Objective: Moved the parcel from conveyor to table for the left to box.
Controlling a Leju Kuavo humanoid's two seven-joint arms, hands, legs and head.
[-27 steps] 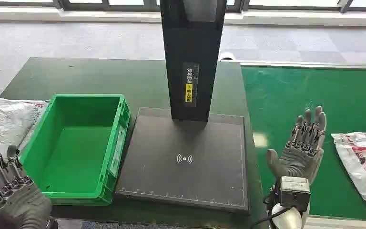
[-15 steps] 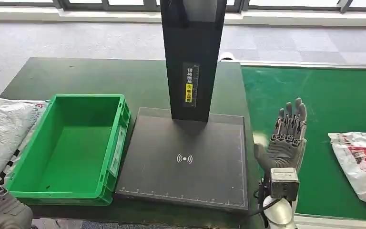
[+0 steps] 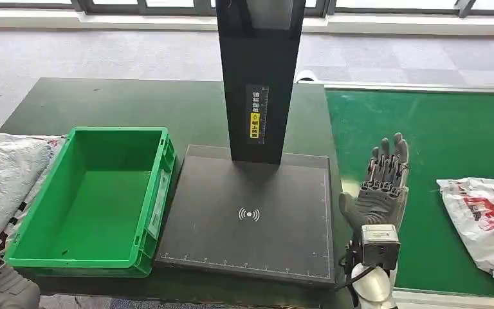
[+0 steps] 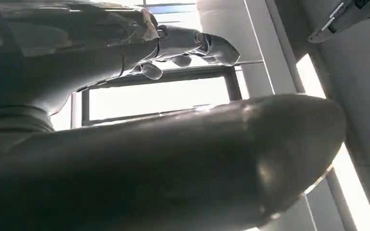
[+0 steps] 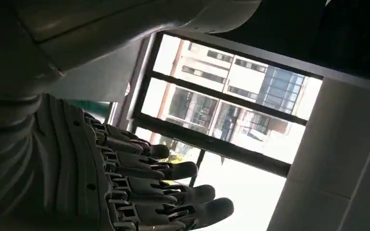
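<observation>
A white plastic parcel (image 3: 485,219) with red print lies on the green conveyor belt (image 3: 437,129) at the right edge. My right hand (image 3: 383,187) stands upright over the belt's left border, fingers straight and apart, empty, well left of the parcel. The same hand (image 5: 125,187) holds nothing in the right wrist view. My left hand (image 3: 0,290) sits at the bottom left corner, near the green box (image 3: 96,199), mostly cut off. In the left wrist view its fingers (image 4: 192,45) are spread with nothing in them. The box is empty.
A black scanner platform (image 3: 251,215) with a tall black post (image 3: 257,77) stands between box and belt on the dark green table (image 3: 116,103). Crumpled white bags (image 3: 3,174) lie left of the box.
My right hand has shifted left and slightly forward, away from the parcel. My left hand has moved toward the bottom left corner. The parcel has moved left along the belt.
</observation>
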